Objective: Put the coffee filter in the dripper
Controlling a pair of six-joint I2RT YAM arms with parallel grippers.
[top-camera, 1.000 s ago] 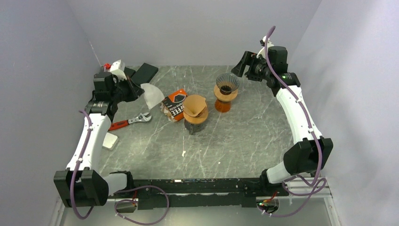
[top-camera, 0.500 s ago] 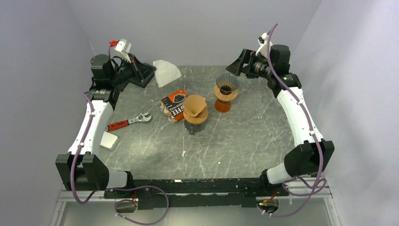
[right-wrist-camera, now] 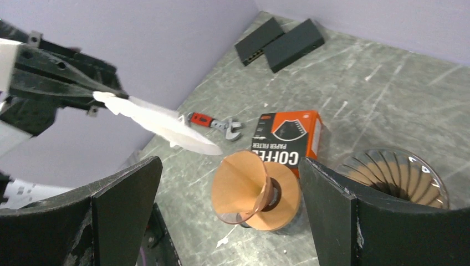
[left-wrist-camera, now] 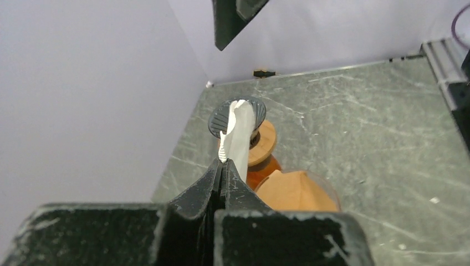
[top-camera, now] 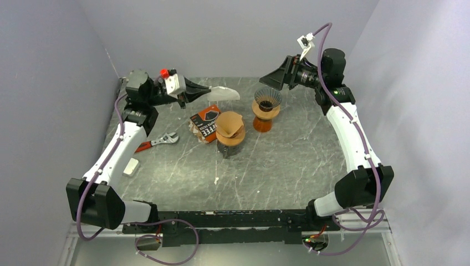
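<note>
My left gripper [top-camera: 206, 93] is shut on the edge of a white paper coffee filter [top-camera: 223, 93] and holds it in the air at the back, pointing right. The empty dark ribbed dripper [top-camera: 267, 98] stands on an orange stand just right of the filter's tip. In the left wrist view the filter [left-wrist-camera: 239, 133] hangs from my closed fingertips [left-wrist-camera: 223, 166], in line with the dripper [left-wrist-camera: 216, 119] beyond. My right gripper [top-camera: 272, 81] is open and empty, raised behind the dripper. The right wrist view shows the filter [right-wrist-camera: 161, 124] and the dripper [right-wrist-camera: 396, 174].
A second dripper with a brown filter [top-camera: 230, 126] sits on a glass server at the centre. An orange and black coffee filter box [top-camera: 205, 123] lies left of it. A red-handled wrench [top-camera: 155, 143] and a small white block [top-camera: 131, 166] lie at the left. Black boxes [right-wrist-camera: 282, 41] lie at the back.
My left arm has lifted and swung right, carrying the white filter from the back left toward the empty dripper. My right gripper has risen a little and stays open.
</note>
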